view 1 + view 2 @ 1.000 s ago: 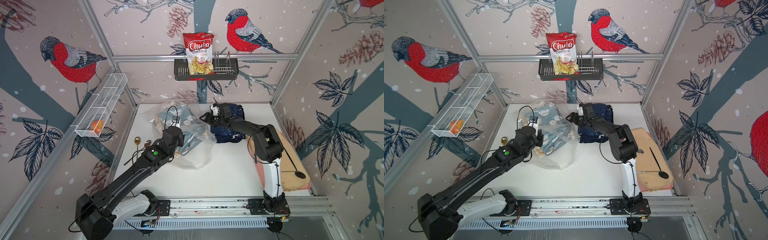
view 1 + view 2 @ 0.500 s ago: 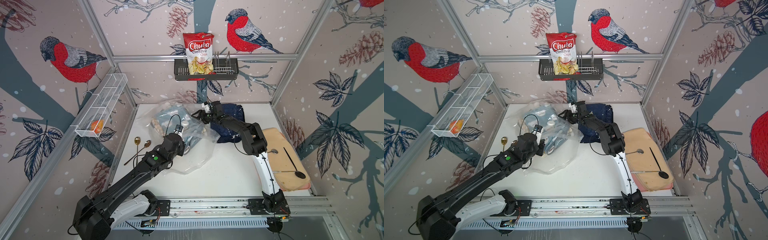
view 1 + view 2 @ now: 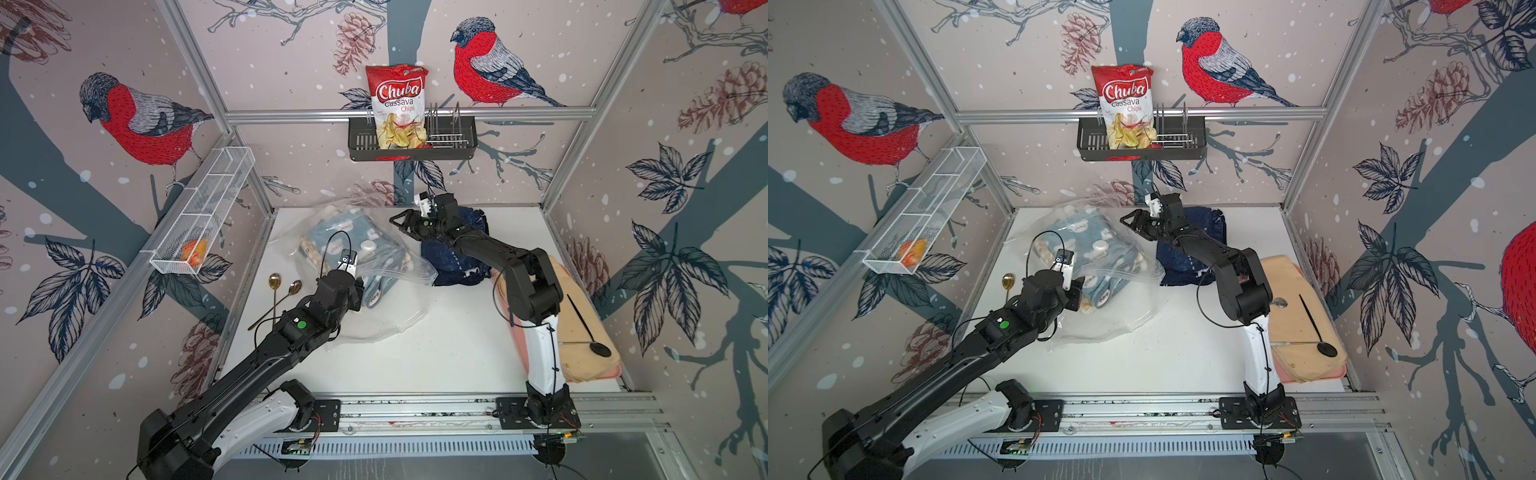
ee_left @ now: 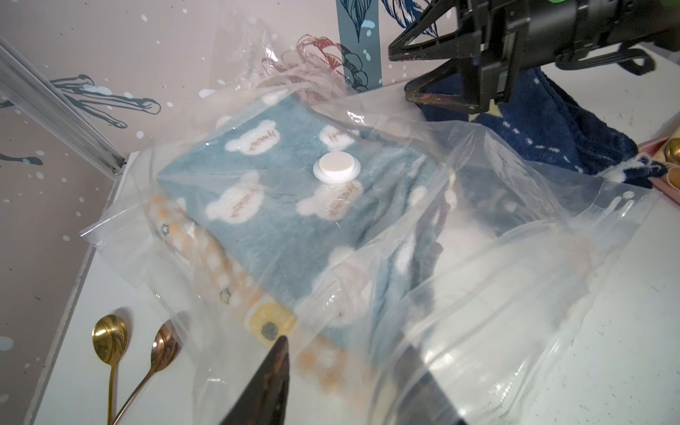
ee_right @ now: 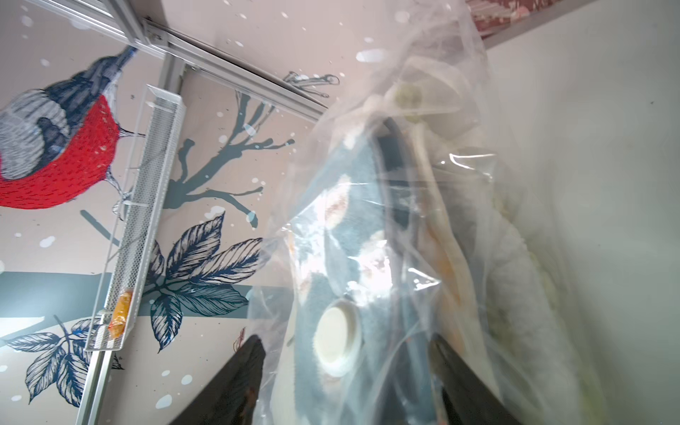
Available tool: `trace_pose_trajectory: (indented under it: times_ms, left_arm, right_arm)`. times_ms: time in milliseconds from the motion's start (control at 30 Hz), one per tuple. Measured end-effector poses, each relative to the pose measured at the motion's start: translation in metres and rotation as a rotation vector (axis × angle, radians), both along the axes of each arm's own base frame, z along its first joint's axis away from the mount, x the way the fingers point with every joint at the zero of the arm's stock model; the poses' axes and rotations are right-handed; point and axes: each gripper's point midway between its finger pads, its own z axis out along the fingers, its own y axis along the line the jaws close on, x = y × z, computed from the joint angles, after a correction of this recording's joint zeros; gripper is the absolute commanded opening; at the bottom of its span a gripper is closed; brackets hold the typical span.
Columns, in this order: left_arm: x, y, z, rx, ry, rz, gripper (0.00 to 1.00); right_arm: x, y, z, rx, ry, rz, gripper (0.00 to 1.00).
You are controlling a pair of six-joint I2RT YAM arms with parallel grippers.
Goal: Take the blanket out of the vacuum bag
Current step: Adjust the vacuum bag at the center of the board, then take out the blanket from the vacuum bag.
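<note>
The vacuum bag (image 3: 386, 291) is a crinkly clear bag lying at the table's back left, its white valve cap (image 4: 336, 167) facing up. Inside lies a folded light blue blanket (image 4: 294, 206) with white bear shapes, on top of a beige patterned cloth (image 4: 206, 257). My left gripper (image 4: 346, 368) is at the bag's near edge with its jaws apart; one finger shows only through the plastic. In both top views my right gripper (image 3: 398, 226) (image 3: 1128, 226) hovers open at the bag's far right corner. The right wrist view shows the bag and cap ahead of its spread fingers (image 5: 243, 371).
A dark blue blanket (image 3: 453, 257) lies loose under my right arm. Two spoons (image 3: 286, 286) lie left of the bag. A beige board (image 3: 582, 316) with a black ladle (image 3: 600, 350) fills the right edge. A wire shelf (image 3: 203, 212) and a black rack (image 3: 411, 145) with a chips bag hang on the walls.
My right gripper has risen a little by the bag's far corner. My left gripper's jaws have spread apart at the bag's near edge.
</note>
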Motion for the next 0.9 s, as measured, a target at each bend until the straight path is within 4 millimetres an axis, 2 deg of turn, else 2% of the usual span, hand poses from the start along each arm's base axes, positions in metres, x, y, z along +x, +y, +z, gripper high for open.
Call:
trace_pose_trajectory:
  times_ms: [167, 267, 333, 433, 500, 533, 567, 633, 667, 767, 900]
  left_arm:
    - [-0.001, 0.003, 0.004, -0.009, -0.015, 0.010, 0.54]
    - [0.001, 0.001, 0.010, -0.032, -0.018, 0.017, 0.53]
    - [0.002, -0.001, 0.016, -0.046, -0.024, 0.019, 0.45]
    - [0.004, -0.007, 0.025, -0.069, -0.022, 0.001, 0.30]
    - [0.004, -0.010, 0.031, -0.089, -0.022, -0.009, 0.17]
    - [0.004, -0.011, 0.032, -0.094, -0.022, -0.015, 0.09]
    - [0.003, -0.011, 0.033, -0.096, -0.023, -0.018, 0.04]
    - [0.000, -0.011, 0.032, -0.101, -0.024, -0.027, 0.00]
    - [-0.001, -0.013, 0.030, -0.105, -0.019, -0.039, 0.00]
    - [-0.005, -0.017, 0.026, -0.120, -0.014, -0.069, 0.00]
    - [-0.009, -0.019, 0.025, -0.137, -0.015, -0.091, 0.00]
  right_arm:
    - [-0.052, -0.005, 0.029, -0.062, -0.071, -0.026, 0.72]
    - [-0.088, -0.015, 0.038, -0.117, -0.106, -0.055, 0.74]
    - [-0.104, -0.029, 0.040, -0.146, -0.122, -0.093, 0.75]
    - [-0.121, -0.063, 0.034, -0.197, -0.131, -0.187, 0.72]
    - [-0.132, -0.083, 0.032, -0.220, -0.143, -0.245, 0.61]
    - [-0.140, -0.091, 0.032, -0.226, -0.149, -0.266, 0.48]
    - [-0.147, -0.100, 0.032, -0.232, -0.158, -0.292, 0.30]
    - [-0.159, -0.111, 0.032, -0.232, -0.169, -0.328, 0.03]
    - [-0.164, -0.116, 0.030, -0.238, -0.175, -0.344, 0.00]
    - [-0.177, -0.121, 0.022, -0.221, -0.169, -0.392, 0.00]
    - [-0.201, -0.104, 0.005, -0.203, -0.147, -0.369, 0.00]
